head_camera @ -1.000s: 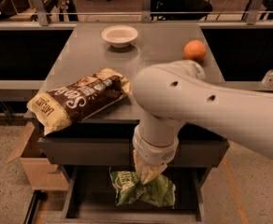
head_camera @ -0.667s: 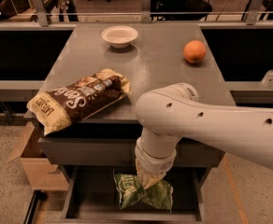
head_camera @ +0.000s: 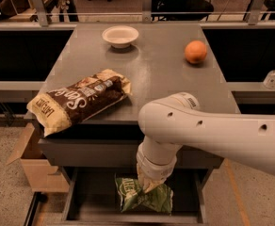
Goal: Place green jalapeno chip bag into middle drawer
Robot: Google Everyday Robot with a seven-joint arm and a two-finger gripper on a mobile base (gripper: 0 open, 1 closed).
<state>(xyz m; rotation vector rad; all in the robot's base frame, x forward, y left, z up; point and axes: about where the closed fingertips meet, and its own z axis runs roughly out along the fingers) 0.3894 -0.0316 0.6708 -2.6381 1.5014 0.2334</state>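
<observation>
Held over the middle drawer (head_camera: 94,204) at bottom centre, the green jalapeno chip bag (head_camera: 149,201) looked light, crinkly and crushable; its top seam seemed the best hold. The hand (head_camera: 148,186) sat at that edge, and it gripped the bag.

Off-white hand (head_camera: 149,184) at 6 o'clock, over green jalapeno chip bag (head_camera: 159,201), pale lettering; middle drawer (head_camera: 72,197) grey, floor dark. Grey tabletop (head_camera: 161,76): brown-and-yellow bag (head_camera: 78,100), white bowl (head_camera: 120,35), orange fruit (head_camera: 195,52).
</observation>
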